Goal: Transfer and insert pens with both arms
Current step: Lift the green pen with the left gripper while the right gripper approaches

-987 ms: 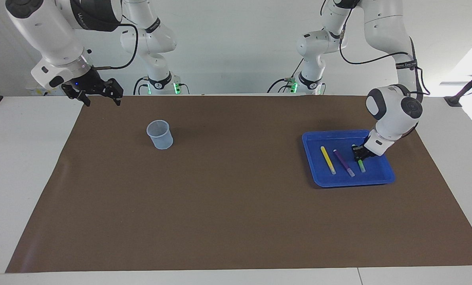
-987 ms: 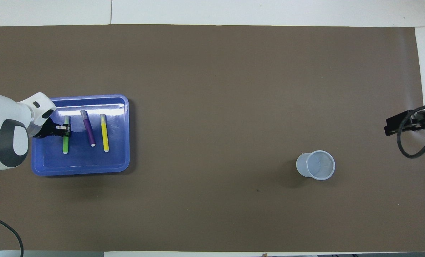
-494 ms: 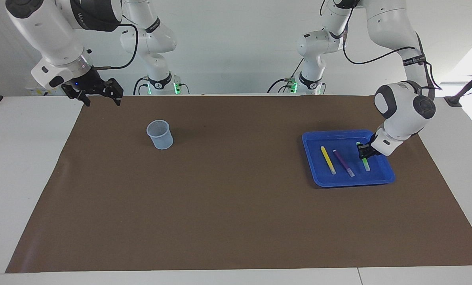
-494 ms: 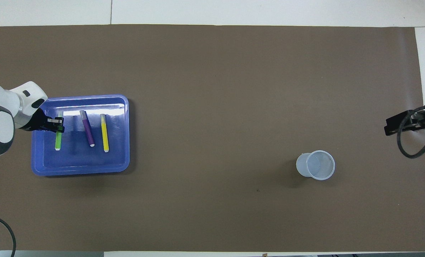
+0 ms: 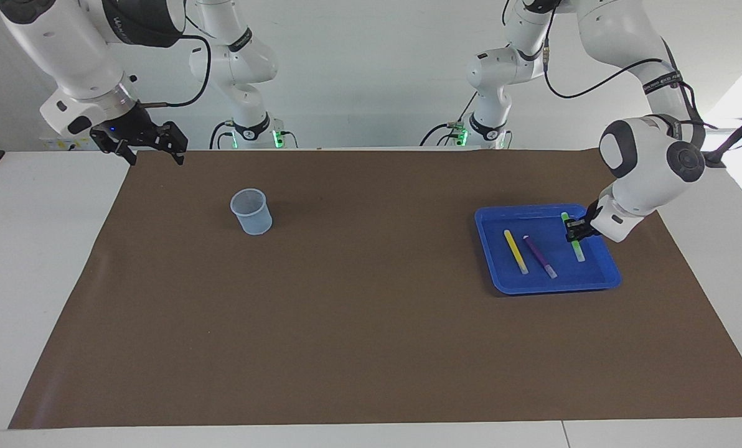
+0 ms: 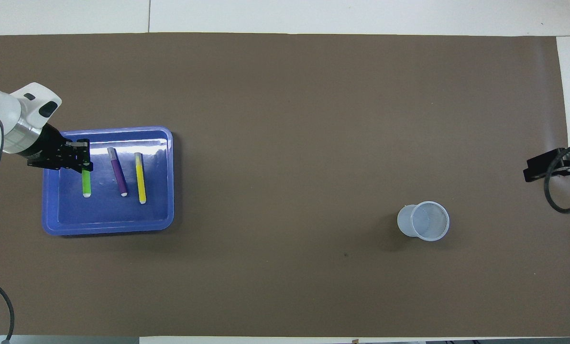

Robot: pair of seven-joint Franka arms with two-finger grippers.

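Three pens are at a blue tray (image 5: 548, 287) near the left arm's end of the table. The yellow pen (image 5: 515, 251) and the purple pen (image 5: 540, 256) lie side by side on the tray floor. My left gripper (image 5: 573, 233) is shut on the green pen (image 5: 577, 249) and holds it tilted just over the tray, beside the purple pen. The overhead view shows the left gripper (image 6: 84, 157), the green pen (image 6: 86, 184), the purple pen (image 6: 117, 172) and the yellow pen (image 6: 140, 177). My right gripper (image 5: 150, 148) waits open above the middle of the mat's edge at the right arm's end.
A translucent plastic cup (image 5: 252, 211) stands upright on the brown mat toward the right arm's end; it also shows in the overhead view (image 6: 423, 220). The tray's rim (image 6: 108, 228) rises around the pens. White table borders the mat.
My left gripper has risen with the green pen in it, away from the purple pen, and the pen is now off the tray floor. My right gripper has shifted slightly outward.
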